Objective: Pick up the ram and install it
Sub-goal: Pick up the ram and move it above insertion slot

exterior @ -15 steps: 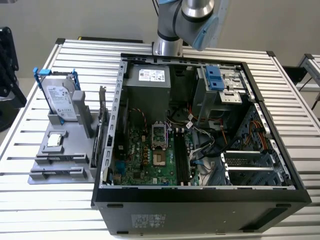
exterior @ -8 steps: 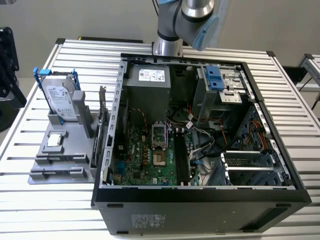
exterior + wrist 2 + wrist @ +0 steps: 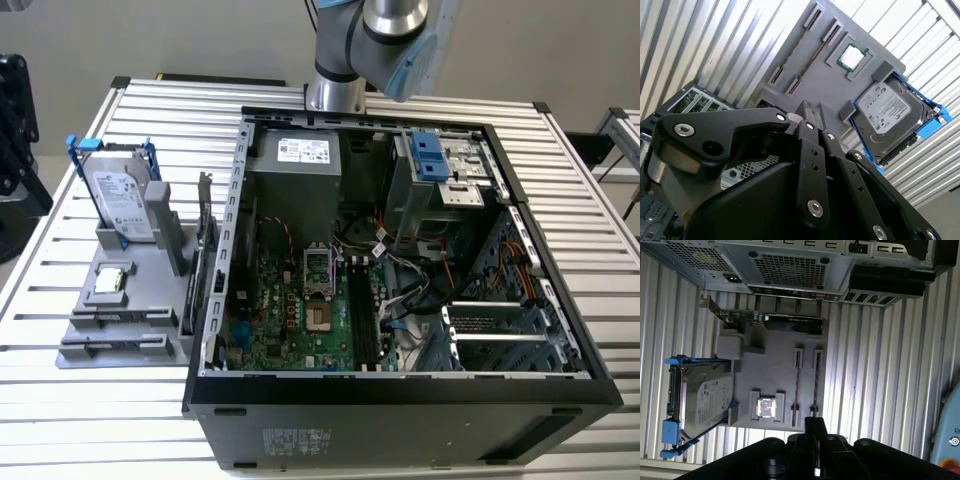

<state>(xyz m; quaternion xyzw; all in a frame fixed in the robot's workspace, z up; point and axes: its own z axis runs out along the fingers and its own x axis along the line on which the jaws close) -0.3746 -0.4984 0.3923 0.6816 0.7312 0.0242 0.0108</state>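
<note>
First wrist view showed the ram (image 3: 797, 381) edge-on; I couldn't tell the jaws' state; skewed approach risked missing it.

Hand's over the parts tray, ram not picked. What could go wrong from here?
The thin dark ram stick stands close beside a second one in the grey tray; the black hand may knock its neighbour.
Loose cables lie beside the motherboard's black memory slots; they may snag on insertion.
</note>
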